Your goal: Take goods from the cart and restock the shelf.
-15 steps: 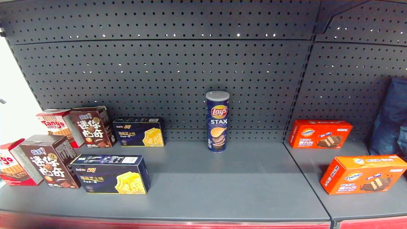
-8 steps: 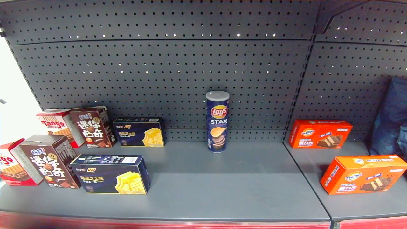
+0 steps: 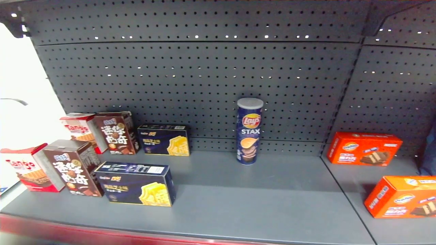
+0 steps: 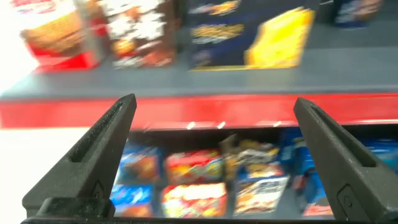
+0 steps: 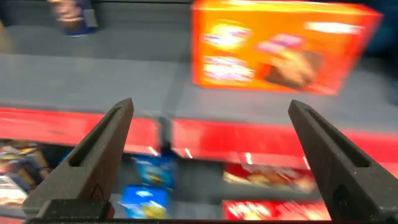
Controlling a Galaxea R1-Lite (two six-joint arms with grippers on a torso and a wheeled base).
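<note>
Goods line the dark grey metal shelf [image 3: 238, 204]: red-and-white wafer boxes [image 3: 29, 166], brown biscuit boxes [image 3: 75, 168], dark blue cracker boxes [image 3: 138, 183], a tall blue crisp tube [image 3: 249, 131] standing upright, and orange cartons [image 3: 364, 149]. We hold our left hand [image 4: 214, 102] and right hand [image 5: 210, 104] released, grasping nothing, before the shelf's red front edge [image 4: 199, 112]; the blurred packets [image 4: 193, 186] below it are perhaps snacks.

The shelf [image 3: 255, 204] and its perforated back panel [image 3: 190, 85] are finished in matt grey painted metal. The crisp can [image 3: 249, 136] is wrapped in glossy print and capped by a dull grey plastic lid [image 3: 250, 102]. The orange box [image 3: 363, 149] is made of smooth, glossy cardboard. The left claw [image 4: 214, 106] and right claw [image 5: 211, 106] are formed of matt black plastic.
</note>
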